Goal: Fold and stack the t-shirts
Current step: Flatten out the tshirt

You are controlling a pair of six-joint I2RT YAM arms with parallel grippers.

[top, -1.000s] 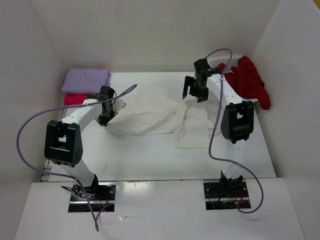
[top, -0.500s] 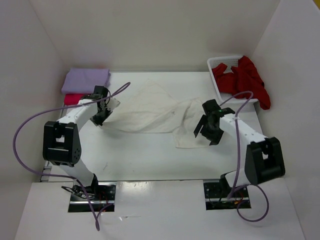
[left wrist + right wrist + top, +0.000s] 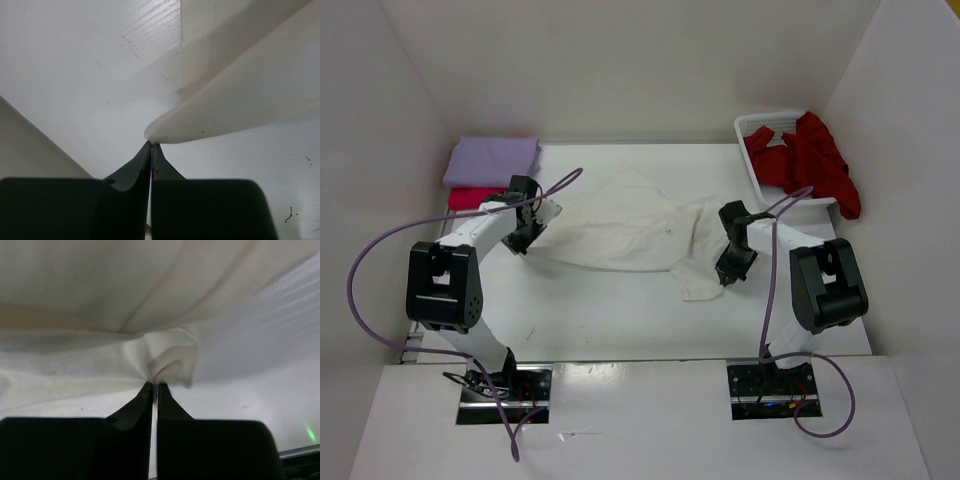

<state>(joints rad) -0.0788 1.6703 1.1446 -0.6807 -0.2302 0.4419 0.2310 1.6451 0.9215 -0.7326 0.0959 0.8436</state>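
Left claw [image 3: 151, 145] pinches a smooth edge of the limp cream t-shirt [image 3: 620, 225]; right claw [image 3: 152, 384] nips a puckered fold of it.

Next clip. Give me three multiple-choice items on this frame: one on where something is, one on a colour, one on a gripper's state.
1. Where is the dark red shirt?
A) in and over the basket at the far right
B) folded at the far left
C) under the left arm

2. What colour is the middle shirt?
A) lavender
B) pink
C) cream

3. The right gripper is:
A) wide open above the table
B) shut on the middle shirt
C) shut on nothing

Answers: 1 A, it spills over the basket rim; 2 C, the cloth spread mid-table is off-white; 3 B, the wrist view shows cloth bunched at the closed fingertips.
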